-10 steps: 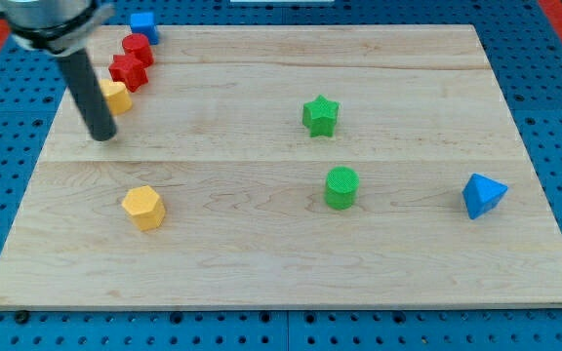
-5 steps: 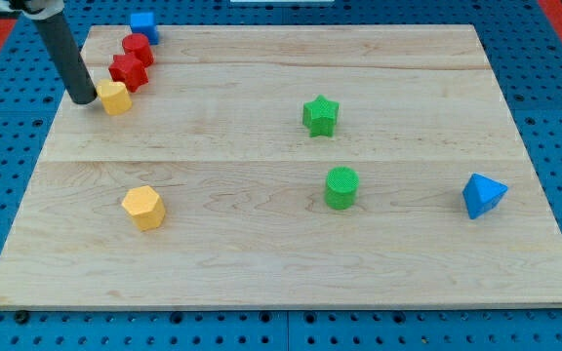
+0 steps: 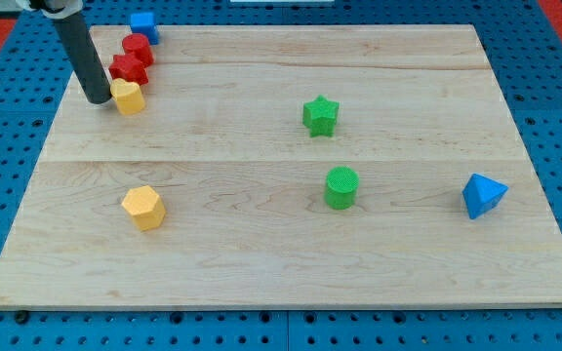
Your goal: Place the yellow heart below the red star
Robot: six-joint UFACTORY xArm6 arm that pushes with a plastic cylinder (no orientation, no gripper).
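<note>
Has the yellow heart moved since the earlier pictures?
Yes. The yellow heart slid toward the view's right, now directly below the red star, pushed by my tip.

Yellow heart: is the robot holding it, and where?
No, nothing is held. My tip only pushes: it sits against the left side of the yellow heart, which lies just below the red star.

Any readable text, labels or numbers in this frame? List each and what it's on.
None. No words, numbers or signs show on the wooden board, on the blocks such as the yellow heart and red star, or on the blue pegboard.
</note>
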